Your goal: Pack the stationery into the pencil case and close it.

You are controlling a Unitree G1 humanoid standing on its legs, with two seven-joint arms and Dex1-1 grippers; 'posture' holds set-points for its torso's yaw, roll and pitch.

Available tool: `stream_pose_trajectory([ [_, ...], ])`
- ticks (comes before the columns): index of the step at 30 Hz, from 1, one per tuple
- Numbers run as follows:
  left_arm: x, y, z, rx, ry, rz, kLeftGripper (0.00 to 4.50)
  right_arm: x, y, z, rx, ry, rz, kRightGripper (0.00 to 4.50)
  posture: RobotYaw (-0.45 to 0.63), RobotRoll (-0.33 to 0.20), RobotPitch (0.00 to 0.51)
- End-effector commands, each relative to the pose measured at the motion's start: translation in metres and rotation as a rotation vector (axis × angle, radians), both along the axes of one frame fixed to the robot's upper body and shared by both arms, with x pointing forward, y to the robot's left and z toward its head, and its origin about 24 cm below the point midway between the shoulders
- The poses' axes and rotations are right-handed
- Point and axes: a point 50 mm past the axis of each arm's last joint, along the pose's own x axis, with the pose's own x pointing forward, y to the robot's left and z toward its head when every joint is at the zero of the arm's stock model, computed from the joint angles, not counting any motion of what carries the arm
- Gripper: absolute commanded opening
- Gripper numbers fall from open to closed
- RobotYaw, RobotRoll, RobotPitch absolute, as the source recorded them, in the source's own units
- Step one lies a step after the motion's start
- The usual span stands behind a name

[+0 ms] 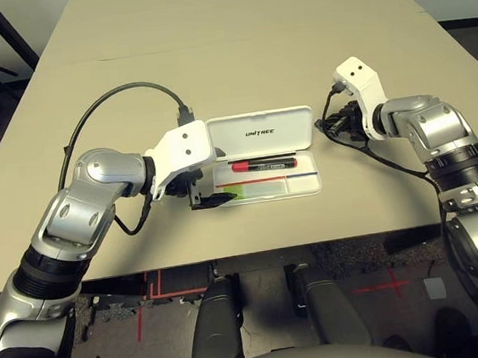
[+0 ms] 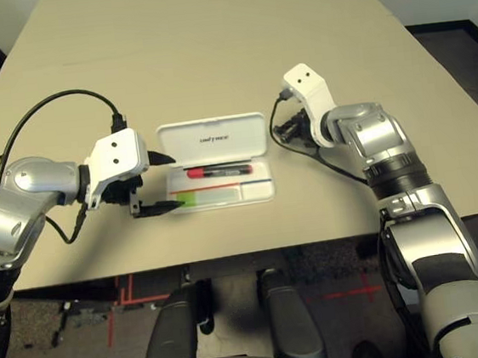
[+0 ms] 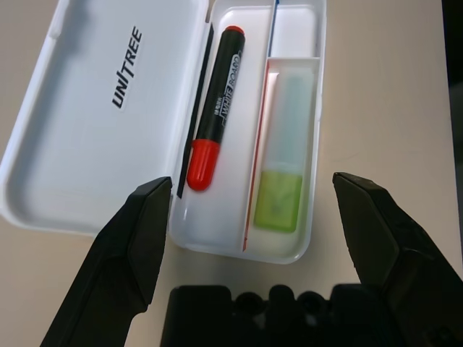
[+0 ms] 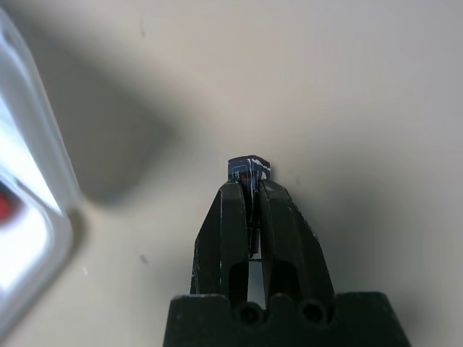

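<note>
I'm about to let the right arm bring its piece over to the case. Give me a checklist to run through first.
1. Pencil case lid open: ok.
2. Red marker in the tray: ok.
3. Green highlighter in its compartment: ok.
4. Right claw shut on the small dark block: ok.
5. Left claw open, hanging over the tray's end: not ok, may obstruct.
6. Free compartment for the block: ok.
</note>
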Motion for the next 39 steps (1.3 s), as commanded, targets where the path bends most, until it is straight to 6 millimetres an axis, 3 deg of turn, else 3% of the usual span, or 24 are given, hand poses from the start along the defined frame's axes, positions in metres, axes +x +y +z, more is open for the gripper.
stream_pose_trajectory([
  [1,-0.001,0.002,0.0,-0.008,0.007,-0.007,4.5,-0.013,-0.013,0.016,0.016,-0.033,0.104,0.01,0.04,0.0,0.199],
  [9,0.001,0.005,-0.001,-0.017,0.004,0.0,4.5,-0.043,-0.024,0.042,0.055,-0.047,0.377,0.01,0.03,0.0,0.2],
  [18,0.005,0.007,-0.003,-0.022,-0.003,0.011,4.5,-0.066,0.007,0.041,0.029,0.035,0.685,0.01,0.03,0.0,0.194],
  [30,0.0,0.013,-0.003,-0.025,-0.009,0.035,4.5,-0.06,0.05,0.02,-0.112,0.011,0.87,0.01,0.09,0.0,0.191],
  [39,-0.007,0.023,0.001,-0.069,0.006,0.036,4.5,-0.054,0.052,0.007,-0.149,0.004,0.893,0.01,0.11,0.0,0.187],
])
